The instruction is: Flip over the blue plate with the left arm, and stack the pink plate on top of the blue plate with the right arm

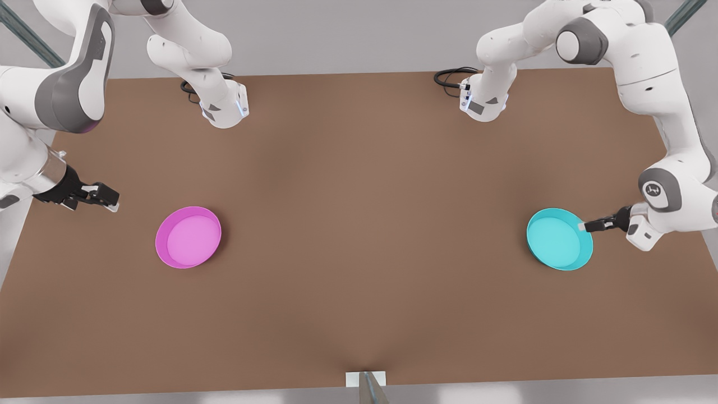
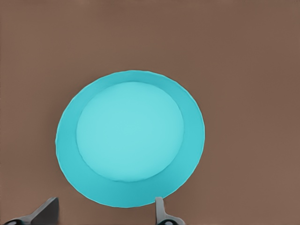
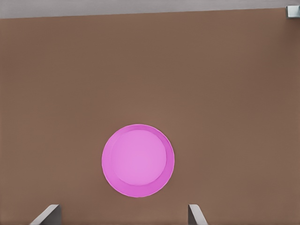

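The blue plate (image 1: 560,239) (image 2: 130,136) lies rim up on the brown table at the front view's right. My left gripper (image 1: 584,226) (image 2: 103,213) is low at that plate's right-hand rim, open, with its fingertips (image 2: 160,208) just short of the edge. Over at the front view's left the pink plate (image 1: 188,237) (image 3: 138,160) also lies rim up. My right gripper (image 1: 106,197) (image 3: 120,214) hovers open to the left of the pink plate, well apart from it, with nothing between its fingers (image 3: 194,213).
The brown table (image 1: 359,196) stretches wide between the two plates. Both arm bases (image 1: 224,109) (image 1: 483,104) with black cables stand at the back edge. A small white bracket (image 1: 366,379) sits at the table's front edge.
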You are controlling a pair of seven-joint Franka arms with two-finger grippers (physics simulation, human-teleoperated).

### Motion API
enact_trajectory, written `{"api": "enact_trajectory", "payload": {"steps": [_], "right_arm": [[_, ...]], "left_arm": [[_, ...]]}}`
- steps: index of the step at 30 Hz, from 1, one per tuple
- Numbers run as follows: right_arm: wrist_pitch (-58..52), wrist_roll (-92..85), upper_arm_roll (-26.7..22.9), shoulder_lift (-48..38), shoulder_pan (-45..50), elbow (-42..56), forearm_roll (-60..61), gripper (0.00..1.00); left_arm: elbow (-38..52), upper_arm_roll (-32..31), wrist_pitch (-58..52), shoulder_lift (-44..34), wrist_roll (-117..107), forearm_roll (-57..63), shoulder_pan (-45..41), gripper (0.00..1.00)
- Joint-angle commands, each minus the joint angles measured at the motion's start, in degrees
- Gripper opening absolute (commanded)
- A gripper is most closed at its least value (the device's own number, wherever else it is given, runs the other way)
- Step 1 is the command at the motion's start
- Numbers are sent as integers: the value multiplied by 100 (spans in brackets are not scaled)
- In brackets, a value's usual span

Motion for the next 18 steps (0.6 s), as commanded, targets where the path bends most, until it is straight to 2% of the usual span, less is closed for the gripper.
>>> {"api": "enact_trajectory", "payload": {"steps": [1,5,18], "right_arm": [[14,-96,-3,-1,9,3,5,100],[14,-96,-3,-1,9,3,5,100],[14,-105,-3,7,9,-6,5,100]], "left_arm": [[-27,6,1412,68,2920,-67,7,100],[-265,85,1508,287,2920,-67,121,100],[-256,146,1570,938,2937,-401,420,100]]}}
